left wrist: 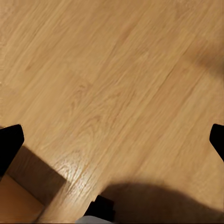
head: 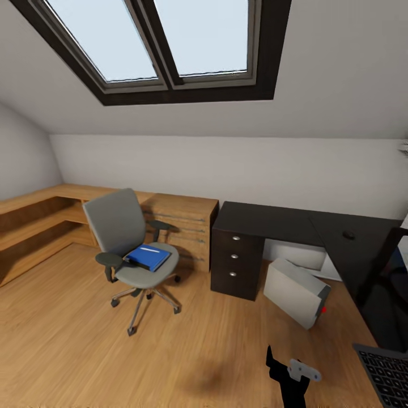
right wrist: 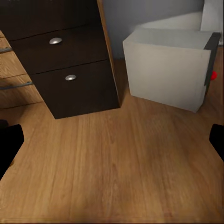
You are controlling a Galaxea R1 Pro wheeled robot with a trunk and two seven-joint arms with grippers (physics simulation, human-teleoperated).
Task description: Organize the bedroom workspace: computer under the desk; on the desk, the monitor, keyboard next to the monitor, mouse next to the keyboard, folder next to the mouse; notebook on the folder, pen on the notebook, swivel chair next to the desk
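My left fingers (left wrist: pixel 9 147) stand spread wide with nothing between them, their black tips at the two sides of the left wrist view over the light wood plank floor (left wrist: pixel 116 93). My right fingers (right wrist: pixel 9 144) are released as well, wide apart and empty, pointing at the floor in front of the dark three-drawer unit (right wrist: pixel 70 60) and the plain light grey box-shaped computer tower (right wrist: pixel 168 70).

In the head view, a black part of my arm with a grey bracket (head: pixel 294 377) shows low in the picture. The computer tower (head: pixel 296 292) sits tilted on the floor, just beside the drawer unit (head: pixel 235 263), at the front edge of the opening under the glossy black L-shaped tabletop (head: pixel 272 221). A tiny dark oval mouse (head: pixel 348 234) lies on the tabletop towards its right side. The corner of a slim black keyboard with dark grey keys (head: pixel 385 374) shows at the lower right, beside a large black surface (head: pixel 391 294) that I cannot identify with certainty.

Well apart to the left stands the grey upholstered swivel chair with black armrests (head: pixel 122 226). On its seat lies the flat bright blue folder (head: pixel 148 258), with a slim white pen (head: pixel 149 249) on top. Behind the chair run low light-wood cabinets (head: pixel 181 221), under the dark-framed skylight (head: pixel 170 45) in the sloped ceiling.
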